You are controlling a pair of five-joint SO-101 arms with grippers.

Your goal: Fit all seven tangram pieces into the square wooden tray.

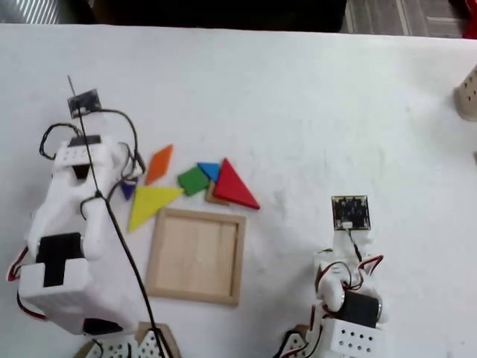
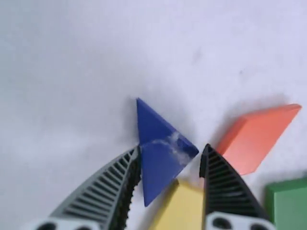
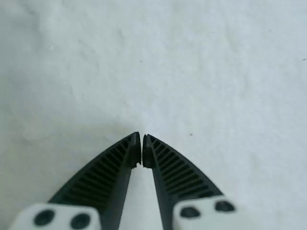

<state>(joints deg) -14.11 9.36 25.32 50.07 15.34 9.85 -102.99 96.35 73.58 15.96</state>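
The square wooden tray [image 1: 195,215] lies near the table's front with nothing in it. Behind it lie a yellow triangle [image 1: 149,203], an orange parallelogram [image 1: 159,163], a green square [image 1: 193,180], a light blue triangle [image 1: 209,170] and a red triangle [image 1: 235,185] partly covering a brown piece [image 1: 215,198]. My left gripper [image 2: 172,147] is down at the small dark blue triangle [image 2: 160,153], one finger on each side of it, beside the yellow triangle [image 2: 180,208] and the orange parallelogram [image 2: 254,136]. My right gripper [image 3: 142,143] is shut over bare table, right of the tray.
The left arm's white body [image 1: 71,239] and its cables cover the table left of the tray. The right arm [image 1: 346,298] sits at the front right. A pale perforated object [image 1: 468,93] stands at the far right edge.
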